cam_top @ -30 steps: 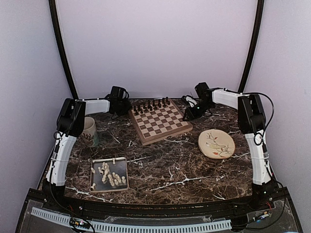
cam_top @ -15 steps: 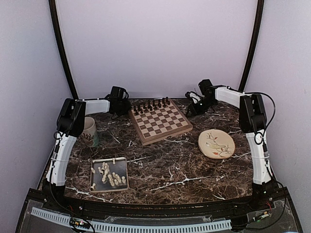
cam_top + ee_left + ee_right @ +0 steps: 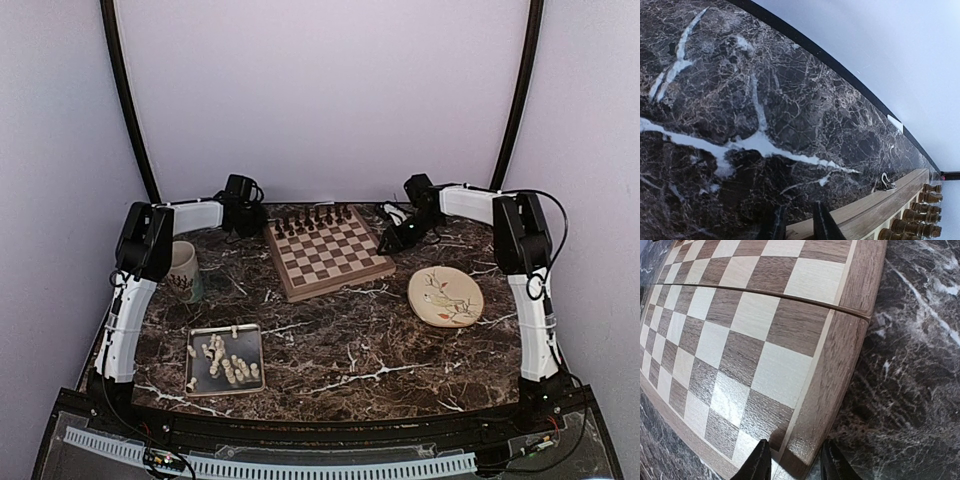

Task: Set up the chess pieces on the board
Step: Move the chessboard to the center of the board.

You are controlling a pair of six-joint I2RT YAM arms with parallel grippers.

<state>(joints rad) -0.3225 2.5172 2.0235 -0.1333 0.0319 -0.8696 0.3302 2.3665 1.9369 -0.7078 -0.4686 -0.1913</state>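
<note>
The board (image 3: 325,255) lies at the table's far middle, with dark brown chess pieces (image 3: 312,217) standing in rows along its far side. Cream-white chess pieces (image 3: 228,364) lie loose in a grey tray. My left gripper (image 3: 247,222) is at the board's far-left corner. In the left wrist view its fingers (image 3: 822,224) stand narrowly apart with the board's pale border (image 3: 875,212) between them. My right gripper (image 3: 392,240) is at the board's right corner. In the right wrist view its fingers (image 3: 759,462) stand apart astride the border (image 3: 815,405), one over the board, one beside it.
The grey metal tray (image 3: 192,385) sits near left. A mug (image 3: 183,271) stands at the left by the left arm. A round floral plate (image 3: 445,297) lies right of the board. A metal clasp (image 3: 886,181) shows on the board's side. The walls stand close behind.
The right gripper moved forward to the board's right corner. The board has turned slightly clockwise. The left gripper shifted slightly toward the back wall.
</note>
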